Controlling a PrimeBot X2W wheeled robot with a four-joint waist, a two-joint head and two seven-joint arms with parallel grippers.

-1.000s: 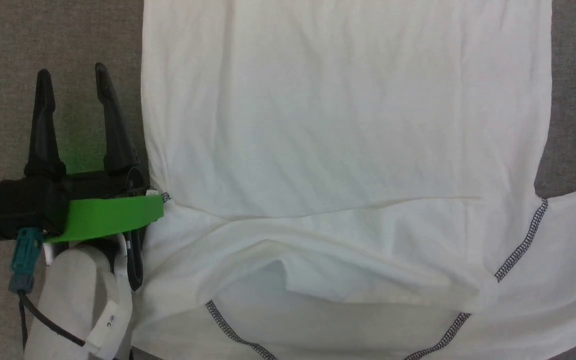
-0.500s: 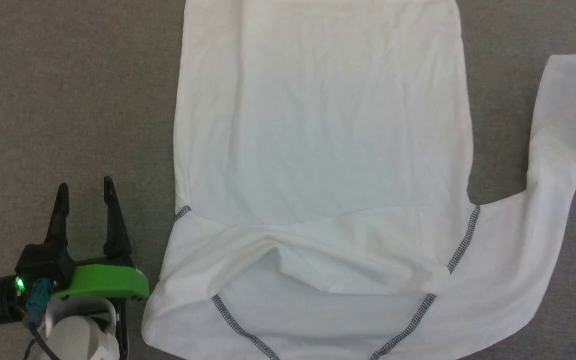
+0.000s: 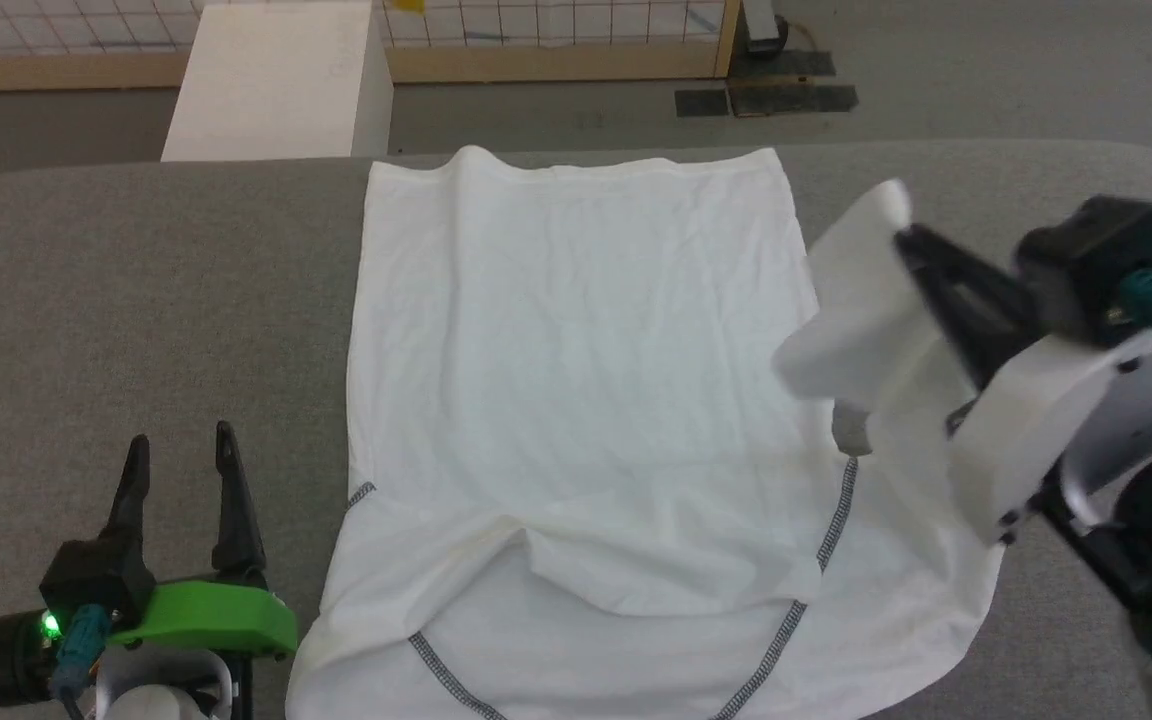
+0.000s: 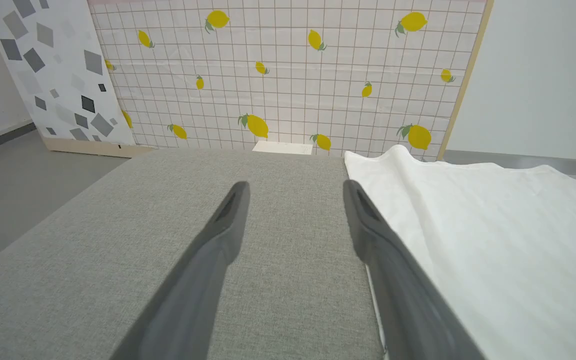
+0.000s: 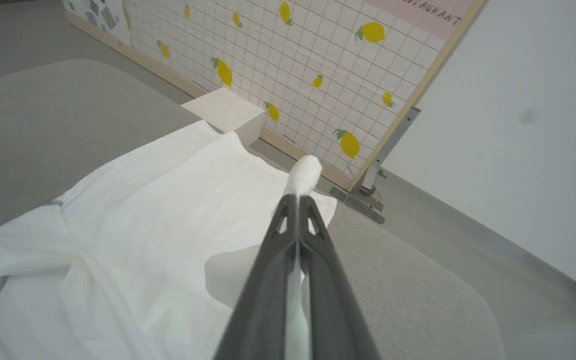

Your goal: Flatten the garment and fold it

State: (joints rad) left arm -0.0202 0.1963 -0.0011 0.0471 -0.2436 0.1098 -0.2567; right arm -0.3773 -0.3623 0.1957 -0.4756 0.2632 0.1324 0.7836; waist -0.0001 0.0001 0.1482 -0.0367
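The head view had pulled back; the sleeve (image 3: 851, 300) of the plain white thin-fabric long-sleeved garment (image 3: 576, 380), lying flat at the frame's right half a second earlier, now hung lifted beside the torso, so folding it inward looked begun; the garment lay spread at centre on the grey fabric table (image 3: 136, 300); the right gripper (image 3: 904, 240) pinched the sleeve end, fingers (image 5: 273, 280) pressed together; the left gripper (image 3: 183, 440), lower left, gaped wide, holding nothing.

Bright, even light, soft shadows — wrist views bend at edges, right arm slightly blurred.
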